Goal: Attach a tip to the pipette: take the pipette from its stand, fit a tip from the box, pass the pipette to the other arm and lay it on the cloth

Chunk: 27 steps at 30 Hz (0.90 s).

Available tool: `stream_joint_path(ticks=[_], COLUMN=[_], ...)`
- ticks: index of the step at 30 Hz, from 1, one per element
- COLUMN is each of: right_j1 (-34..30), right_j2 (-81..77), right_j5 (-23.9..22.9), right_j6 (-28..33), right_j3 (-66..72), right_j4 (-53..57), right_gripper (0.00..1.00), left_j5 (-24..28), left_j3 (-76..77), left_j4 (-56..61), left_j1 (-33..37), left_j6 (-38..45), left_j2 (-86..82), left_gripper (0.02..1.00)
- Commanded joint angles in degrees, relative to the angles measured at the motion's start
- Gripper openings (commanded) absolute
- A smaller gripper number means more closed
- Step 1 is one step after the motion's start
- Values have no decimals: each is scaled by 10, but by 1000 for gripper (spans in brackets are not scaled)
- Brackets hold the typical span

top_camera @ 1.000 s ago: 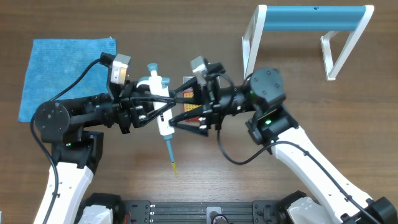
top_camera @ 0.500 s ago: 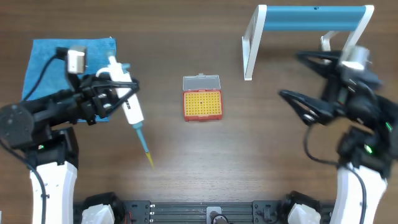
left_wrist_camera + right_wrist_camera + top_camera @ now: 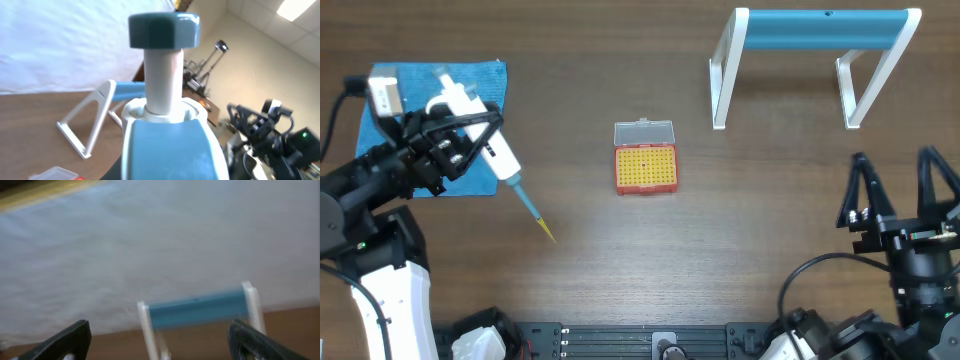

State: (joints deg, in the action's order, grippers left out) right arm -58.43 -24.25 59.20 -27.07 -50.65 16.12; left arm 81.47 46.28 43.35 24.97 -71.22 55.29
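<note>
A white and blue pipette (image 3: 492,152) with a yellow tip (image 3: 546,233) hangs tilted at the table's left. My left gripper (image 3: 458,136) is shut on its body, over the right edge of the blue cloth (image 3: 415,82). The tip points down and right, past the cloth onto the wood. In the left wrist view the pipette's blue plunger cap (image 3: 164,29) stands close up. My right gripper (image 3: 891,160) is open and holds nothing at the near right, seen wide apart in its own view (image 3: 160,347). The tip box (image 3: 645,167) sits mid-table, lid open.
The white and blue pipette stand (image 3: 820,30) sits at the far right, also ahead of the right wrist as the stand (image 3: 200,309). From the left wrist the stand's white leg (image 3: 95,117) and the right arm (image 3: 265,135) appear farther off.
The left gripper carried the pipette leftward from mid-table to the cloth's edge. The right arm drew back to the near right, its fingers open.
</note>
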Motion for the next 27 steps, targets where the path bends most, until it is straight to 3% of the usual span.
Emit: stream_joint_path(ticks=[1, 2, 8, 14, 21, 25, 27], right_j1=[0, 20, 154, 248, 369, 410, 433], right_j2=[45, 54, 61, 61, 108, 118, 122], right_j5=[-200, -208, -206, -207, -343, -388, -389], right_j6=[220, 225, 212, 218, 225, 225, 225], right_j3=[2, 2, 2, 2, 3, 3, 3], right_j4=[156, 186, 198, 198, 207, 241, 256], right_gripper=[886, 928, 930, 932, 932, 932, 932], left_j5=[-38, -47, -44, -26, -60, -82, -103], left_j3=[17, 17, 17, 17, 17, 17, 17], left_j4=[-4, -10, -42, -170, -329, -408, -470], left_j1=[60, 82, 134, 137, 135, 135, 135], left_j6=[28, 30, 43, 121, 241, 320, 372], left_j2=[-9, -9, -10, -31, -65, -82, -89], left_gripper=[27, 25, 25, 25, 23, 23, 25])
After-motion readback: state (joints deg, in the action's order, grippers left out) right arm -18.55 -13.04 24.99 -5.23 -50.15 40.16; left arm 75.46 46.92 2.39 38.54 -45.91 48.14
